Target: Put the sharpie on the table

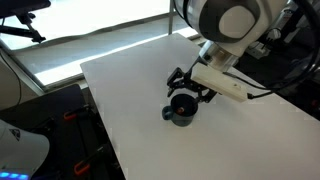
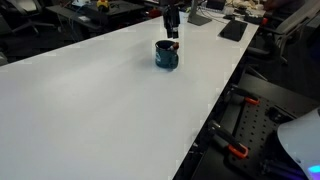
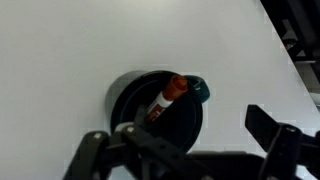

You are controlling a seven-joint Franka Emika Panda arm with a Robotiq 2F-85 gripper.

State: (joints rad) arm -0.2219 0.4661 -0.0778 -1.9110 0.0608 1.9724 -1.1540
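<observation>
A small dark mug (image 1: 181,108) stands on the white table (image 1: 130,90); it also shows in the other exterior view (image 2: 166,54). In the wrist view the sharpie (image 3: 170,95), with a white barrel and red-orange cap, leans inside the mug (image 3: 135,100) with its cap at the rim beside the handle. My gripper (image 3: 185,145) hovers just above the mug, open and empty, with one finger over its opening and the other out past its handle side. In both exterior views the gripper (image 1: 188,85) (image 2: 171,25) hangs right over the mug.
The white table (image 2: 100,100) stretches wide around the mug. A dark flat object (image 2: 233,30) lies at its far end. The table edge (image 2: 215,110) drops to a floor with black and red equipment (image 2: 240,150). A cable (image 1: 285,80) trails from the arm.
</observation>
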